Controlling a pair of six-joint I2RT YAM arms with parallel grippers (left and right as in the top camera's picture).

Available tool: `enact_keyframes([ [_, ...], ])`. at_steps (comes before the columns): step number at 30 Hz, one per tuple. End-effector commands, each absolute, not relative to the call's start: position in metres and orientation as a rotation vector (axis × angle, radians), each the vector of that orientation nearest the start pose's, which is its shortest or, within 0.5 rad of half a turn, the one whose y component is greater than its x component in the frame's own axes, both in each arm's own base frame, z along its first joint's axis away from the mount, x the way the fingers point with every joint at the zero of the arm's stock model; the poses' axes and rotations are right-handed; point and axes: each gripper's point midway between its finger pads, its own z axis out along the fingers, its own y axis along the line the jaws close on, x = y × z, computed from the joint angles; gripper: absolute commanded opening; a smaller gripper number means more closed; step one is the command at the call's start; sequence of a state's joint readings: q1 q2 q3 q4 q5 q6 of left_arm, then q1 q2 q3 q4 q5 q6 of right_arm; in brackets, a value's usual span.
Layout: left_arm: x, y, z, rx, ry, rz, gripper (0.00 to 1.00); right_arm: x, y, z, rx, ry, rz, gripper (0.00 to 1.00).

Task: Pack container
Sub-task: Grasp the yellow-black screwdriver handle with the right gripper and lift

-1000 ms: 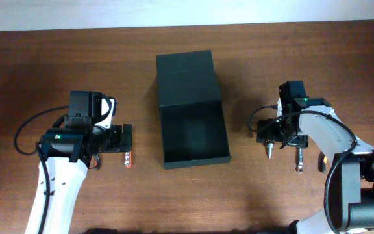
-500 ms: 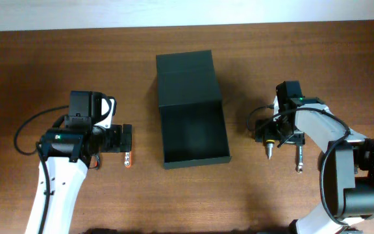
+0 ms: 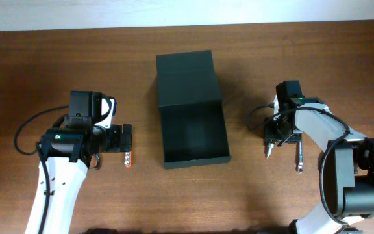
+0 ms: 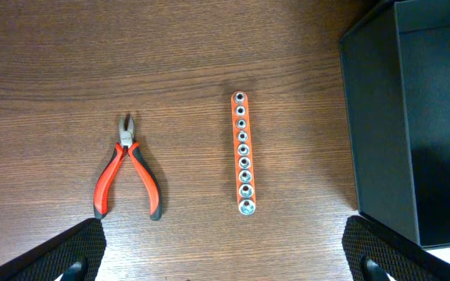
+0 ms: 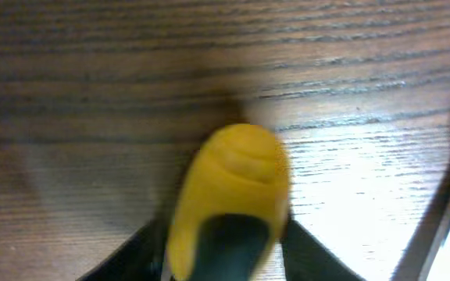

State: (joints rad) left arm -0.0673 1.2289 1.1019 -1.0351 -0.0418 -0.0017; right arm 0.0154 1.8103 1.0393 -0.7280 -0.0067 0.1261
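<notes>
Screwdriver handle point(image 5: 229, 183), rounded, smooth yellow, between closing right fingers point(image 5: 315, 257); left fingers point(image 4: 76, 248) wide apart, empty.

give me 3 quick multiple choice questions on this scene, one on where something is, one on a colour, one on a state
1. In the left wrist view, the orange socket rail lies:
A) inside the dark green-black cardboard box
B) between the red-and-black pliers and the box
C) on top of the pliers

2. The rounded tool handle in the right wrist view is:
A) blue
B) yellow
C) white

3. The box's flap lid is:
A) folded back, open
B) closed flat over the box
C) missing

Answers:
1 B: the rail rests on the bare wooden table, with the pliers on one side and the box wall on the other.
2 B: the handle end fills the middle of that view in plain yellow.
3 A: the overhead view looks straight into the box, with the lid lying flat behind it.
</notes>
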Motion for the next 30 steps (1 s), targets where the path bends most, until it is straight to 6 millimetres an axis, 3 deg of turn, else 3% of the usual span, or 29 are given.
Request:
enact_keyframes([
  [1, 0.284, -0.012, 0.172, 0.066, 2.711, 0.033, 0.99, 0.311, 0.010, -0.015, 0.166, 3.107, 0.062, 0.33],
  [4, 0.284, -0.012, 0.172, 0.066, 2.711, 0.033, 0.99, 0.311, 0.010, -0.015, 0.166, 3.107, 0.062, 0.21],
  [13, 0.284, -0.012, 0.172, 0.066, 2.710, 0.033, 0.99, 0.312, 0.011, -0.015, 0.166, 3.104, 0.063, 0.04],
  [25, 0.284, -0.012, 0.172, 0.066, 2.709, 0.033, 0.99, 0.325, 0.013, -0.014, 0.160, 3.051, 0.086, 0.04],
  [30, 0.284, -0.012, 0.172, 0.066, 2.709, 0.033, 0.99, 0.329, 0.013, -0.014, 0.159, 3.034, 0.087, 0.09],
])
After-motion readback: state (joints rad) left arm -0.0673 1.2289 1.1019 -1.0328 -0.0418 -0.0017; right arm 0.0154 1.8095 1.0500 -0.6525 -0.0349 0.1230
